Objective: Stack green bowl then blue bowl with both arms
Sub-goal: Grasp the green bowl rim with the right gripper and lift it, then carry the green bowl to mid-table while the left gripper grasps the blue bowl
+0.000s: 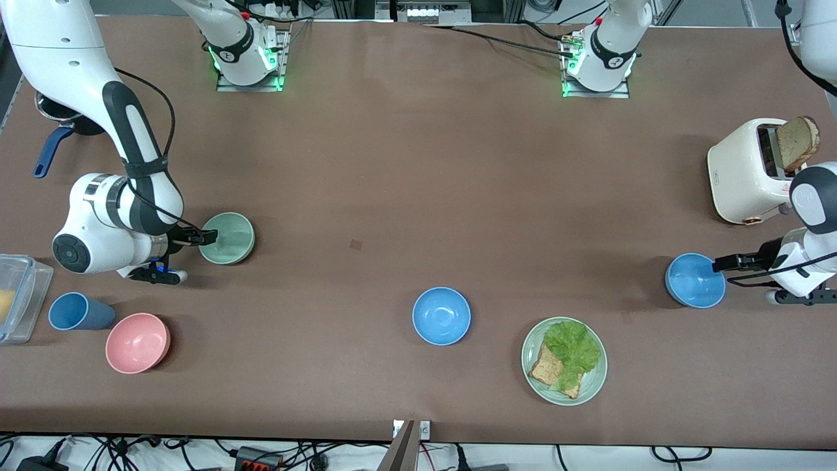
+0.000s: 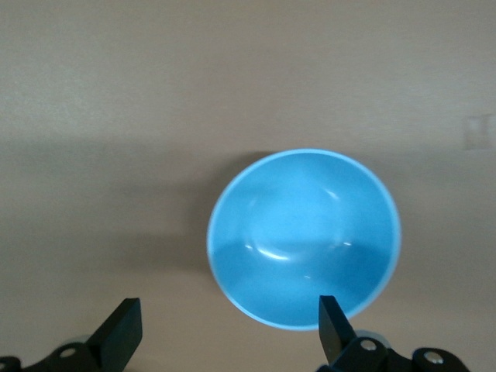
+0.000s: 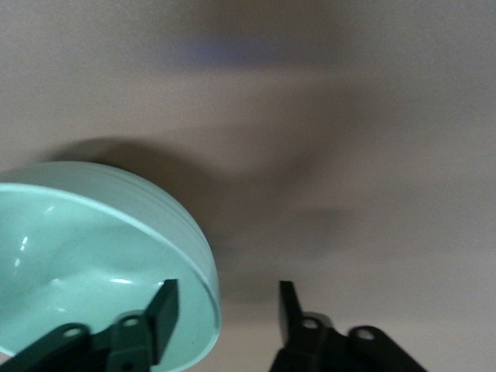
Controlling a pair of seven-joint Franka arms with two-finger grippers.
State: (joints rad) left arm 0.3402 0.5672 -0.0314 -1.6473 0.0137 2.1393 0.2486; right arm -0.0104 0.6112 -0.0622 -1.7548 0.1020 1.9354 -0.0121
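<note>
Two bowls in play: the green bowl (image 1: 227, 238) sits toward the right arm's end of the table; the blue bowl (image 1: 696, 280) sits toward the left arm's end.
Green bowl: upright on the brown table (image 1: 405, 163), with the right gripper (image 1: 204, 237) at its rim.
Right gripper: fingers spread, one finger (image 3: 159, 314) inside the bowl and the other outside, so the rim lies between them; not pinched.
Blue bowl: upright, empty, just beside the left gripper (image 1: 722, 263).
Left gripper: fingers spread; in the left wrist view one fingertip (image 2: 332, 322) overlaps the bowl's edge while the other stands clear of it.
Second blue bowl (image 1: 441, 316): near the middle of the table, nearer the front camera than both task bowls, untouched.
Green plate (image 1: 563, 360): beside that second bowl, carrying bread and a lettuce leaf.
Pink bowl (image 1: 137, 343): nearer the front camera than the green bowl, with a blue cup (image 1: 77, 311) lying beside it.
Clear container (image 1: 18, 294): at the table edge by the cup.
Toaster (image 1: 752, 171): farther from the front camera than the blue bowl, a slice of bread poking out of it.
Right arm: bent low, gripper pointing mostly down at the green bowl.
Left arm: gripper above the table by the blue bowl, pointing almost straight down.
</note>
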